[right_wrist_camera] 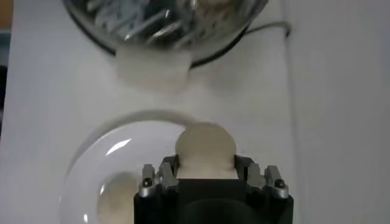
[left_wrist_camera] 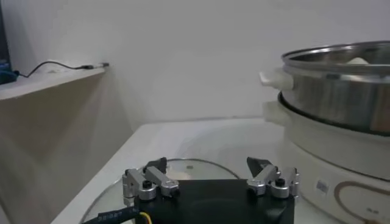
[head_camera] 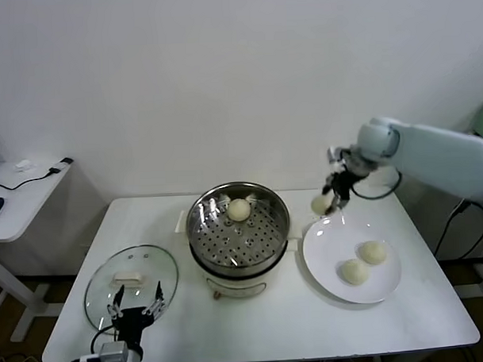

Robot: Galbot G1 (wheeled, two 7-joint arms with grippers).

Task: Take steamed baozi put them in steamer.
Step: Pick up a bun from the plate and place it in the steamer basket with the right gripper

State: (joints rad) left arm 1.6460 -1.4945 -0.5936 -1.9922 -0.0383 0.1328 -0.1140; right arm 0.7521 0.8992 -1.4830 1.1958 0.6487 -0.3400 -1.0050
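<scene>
The steel steamer [head_camera: 238, 229] on its cream pot base stands mid-table with one baozi [head_camera: 239, 210] on its perforated floor. My right gripper [head_camera: 325, 203] is shut on a second baozi [head_camera: 320, 204] and holds it in the air above the far left rim of the white plate [head_camera: 324, 261], right of the steamer. In the right wrist view that baozi [right_wrist_camera: 205, 150] sits between the fingers, with the steamer's rim [right_wrist_camera: 164, 30] and handle ahead. Two more baozi [head_camera: 373, 252] [head_camera: 355, 271] lie on the plate. My left gripper [head_camera: 135, 302] is open and empty at the front left.
A round glass lid [head_camera: 130, 284] with a cream handle lies flat left of the steamer, just beyond my left gripper [left_wrist_camera: 210, 176]. A side desk [head_camera: 20, 197] with cables stands at the far left. The white wall is close behind the table.
</scene>
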